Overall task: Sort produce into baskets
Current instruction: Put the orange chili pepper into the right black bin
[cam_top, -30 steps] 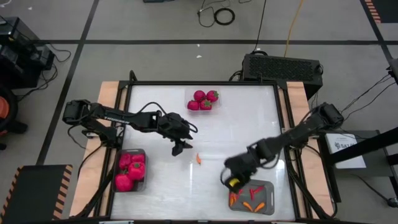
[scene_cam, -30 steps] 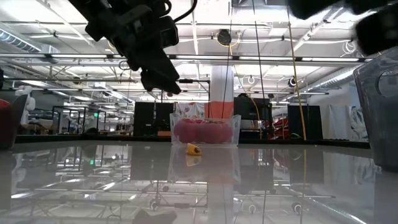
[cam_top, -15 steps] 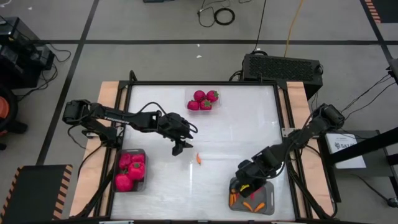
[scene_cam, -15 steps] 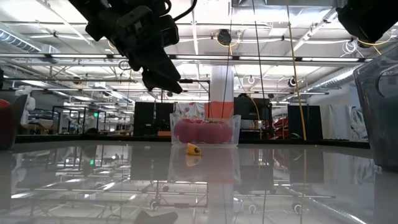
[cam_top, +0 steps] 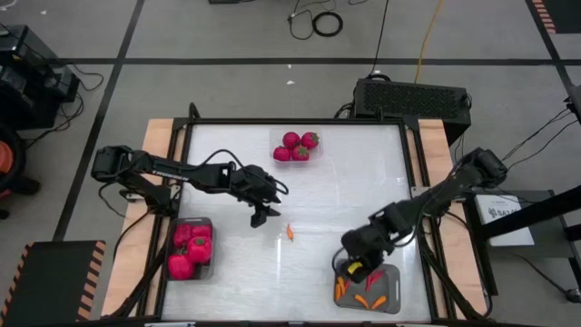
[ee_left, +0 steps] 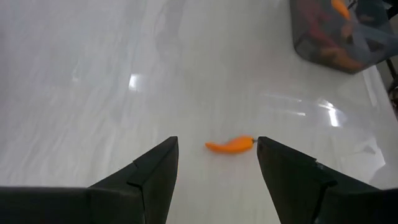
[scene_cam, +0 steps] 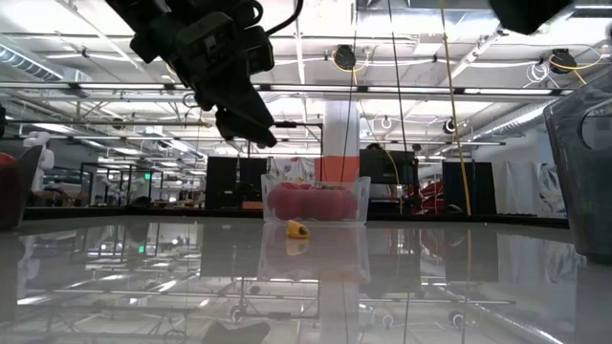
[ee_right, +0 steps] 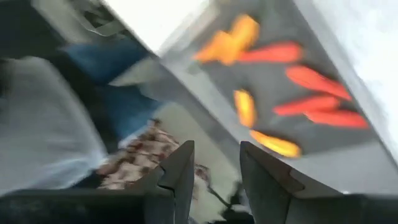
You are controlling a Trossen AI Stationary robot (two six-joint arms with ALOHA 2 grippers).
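Pepper lies mid-desk, left end effector just beside it, right end effector over the near-right bin. Left wrist view: fingers spread, straddling it; probably light, slick, best pinched mid-body. Right wrist view: fingers parted, empty.

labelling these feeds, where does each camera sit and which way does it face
High: overhead, straight down; both arms, left gripper, right gripper.
Low: table height, level across; left arm, clear tray.
Left wrist: past open fingers at orange pepper.
Right wrist: past fingers into grey bin.
Shared: pepper in high, low, left wrist.
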